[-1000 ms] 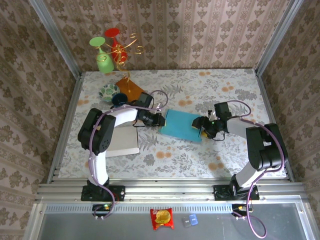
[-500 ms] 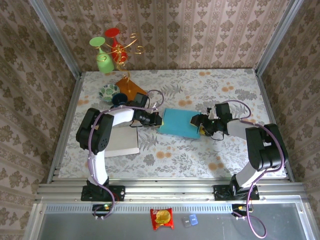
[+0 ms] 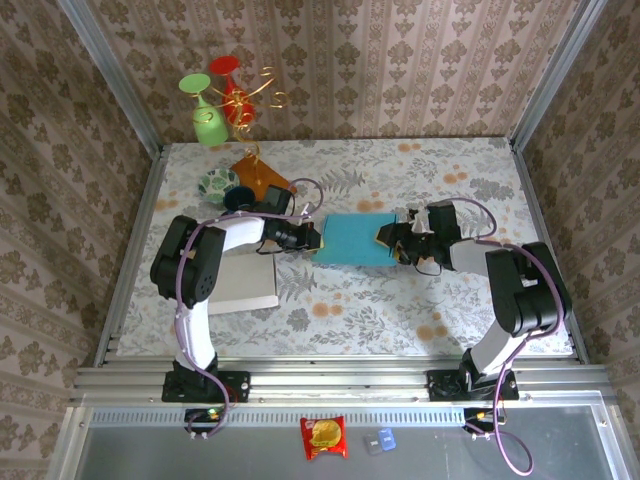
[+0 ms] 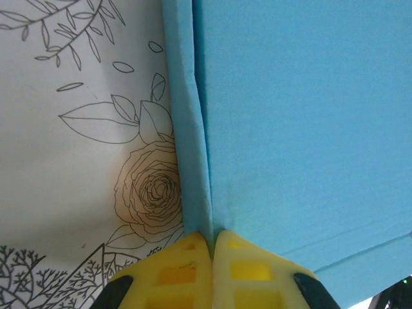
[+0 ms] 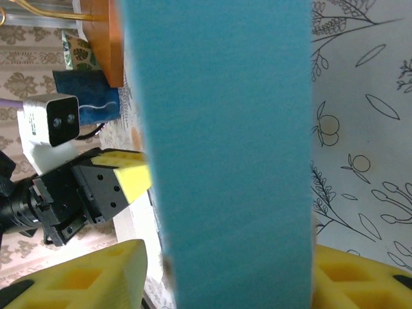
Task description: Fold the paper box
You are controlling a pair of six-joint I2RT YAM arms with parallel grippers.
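The flattened blue paper box [image 3: 355, 240] lies across the middle of the floral table, held between both arms. My left gripper [image 3: 316, 238] is at its left end. In the left wrist view the yellow fingertips [image 4: 193, 248] are shut on the box's thin folded edge [image 4: 193, 161], with the broad blue panel [image 4: 302, 129] stretching away to the right. My right gripper [image 3: 396, 240] holds the right end. In the right wrist view a blue panel [image 5: 225, 129] stands edge-up between the yellow fingers [image 5: 84, 277], the right finger against it. The left gripper [image 5: 122, 180] shows beyond it.
A white flat box [image 3: 245, 280] lies under the left arm. At the back left are an orange block [image 3: 262, 178], a patterned bowl [image 3: 218, 183], a dark blue object [image 3: 240, 197] and green and red glasses [image 3: 207, 120]. A snack packet [image 3: 323, 437] lies on the front ledge.
The right gripper and the blue box have shifted toward the back of the table, and the box now lies more level across the view.
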